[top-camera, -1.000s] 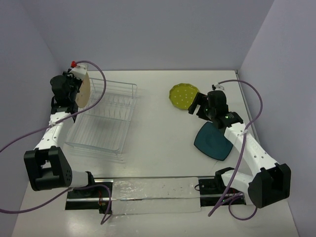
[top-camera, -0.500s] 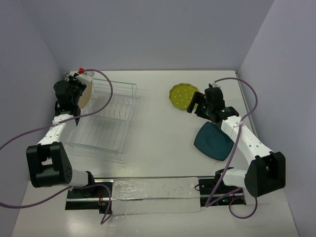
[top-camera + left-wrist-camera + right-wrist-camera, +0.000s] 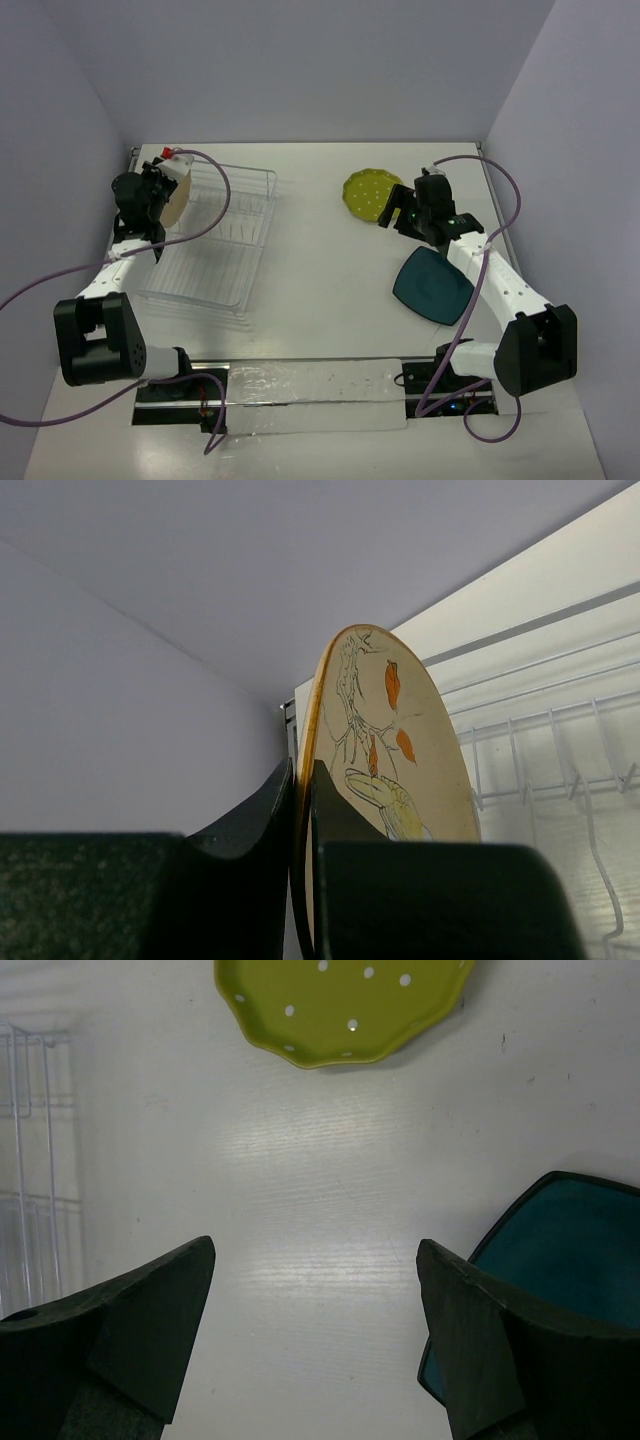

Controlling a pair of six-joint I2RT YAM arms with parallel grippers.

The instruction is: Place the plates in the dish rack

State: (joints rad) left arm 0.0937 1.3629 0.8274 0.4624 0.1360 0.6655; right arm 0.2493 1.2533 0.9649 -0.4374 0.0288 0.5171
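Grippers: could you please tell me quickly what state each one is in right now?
Left gripper: closed on the cream floral plate.
Right gripper: open, holding nothing.

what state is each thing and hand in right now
dish rack, on the table, no plate in its slots
cream floral plate, on edge, gripped at the dish rack's far left corner
left hand, shut on the cream floral plate
right hand, open and empty above the table
yellow-green dotted plate, flat on the table
dark teal plate, flat on the table
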